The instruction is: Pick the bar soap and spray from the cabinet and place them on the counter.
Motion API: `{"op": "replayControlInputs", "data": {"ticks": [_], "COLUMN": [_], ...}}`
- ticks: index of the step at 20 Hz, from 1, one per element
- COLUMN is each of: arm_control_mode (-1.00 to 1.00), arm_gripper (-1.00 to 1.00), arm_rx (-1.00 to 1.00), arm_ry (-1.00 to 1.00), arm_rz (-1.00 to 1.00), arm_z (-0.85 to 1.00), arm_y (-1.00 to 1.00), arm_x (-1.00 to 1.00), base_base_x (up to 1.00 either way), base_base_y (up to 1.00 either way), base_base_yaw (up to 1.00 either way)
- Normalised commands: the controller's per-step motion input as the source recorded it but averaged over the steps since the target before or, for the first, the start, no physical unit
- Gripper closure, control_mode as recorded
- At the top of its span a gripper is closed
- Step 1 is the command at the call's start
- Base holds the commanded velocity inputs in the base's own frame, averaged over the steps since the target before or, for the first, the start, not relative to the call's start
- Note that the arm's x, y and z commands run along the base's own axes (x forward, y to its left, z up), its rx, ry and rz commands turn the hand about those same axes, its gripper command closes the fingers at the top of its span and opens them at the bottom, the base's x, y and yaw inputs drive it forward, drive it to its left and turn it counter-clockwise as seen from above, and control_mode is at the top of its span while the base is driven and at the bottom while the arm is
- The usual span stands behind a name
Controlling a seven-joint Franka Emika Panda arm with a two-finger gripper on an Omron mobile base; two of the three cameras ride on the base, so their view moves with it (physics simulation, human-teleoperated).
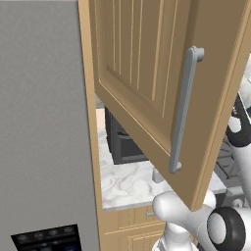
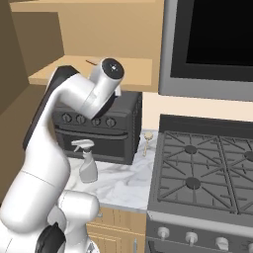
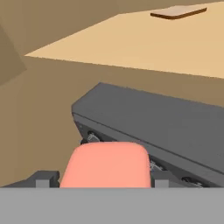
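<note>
Bar soap (image 3: 106, 164), pink, sits clamped between the end effector (image 3: 101, 178) fingers, jaws partly spread around it, above the dark toaster oven (image 3: 166, 131). Spray bottle (image 2: 88, 162) stands on the tabletop (image 2: 126, 184), near the oven.

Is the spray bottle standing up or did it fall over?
Standing up. The spray sits on its base on the counter, nozzle on top, in front of the dark toaster oven.
</note>
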Motion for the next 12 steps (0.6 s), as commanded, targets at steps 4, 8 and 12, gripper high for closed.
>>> {"op": "replayControlInputs", "data": {"ticks": [4, 8, 12], "arm_control_mode": [-1.0, -1.0, -1.0], "arm_gripper": [1.0, 1.0, 1.0], "arm_rx": [-0.01, -0.02, -0.02], "arm_ry": [-0.02, -0.02, -0.03], "arm_rz": [0.01, 0.01, 0.01], "arm_z": [-0.09, -0.15, -0.13], "arm_y": [-0.24, -0.03, -0.02], "arm_x": [-0.38, -0.35, -0.36], "base_base_x": [0.0, 0.0, 0.0], "base_base_y": [0.0, 0.0, 0.0], "base_base_yaw": [0.0, 0.0, 0.0]}}
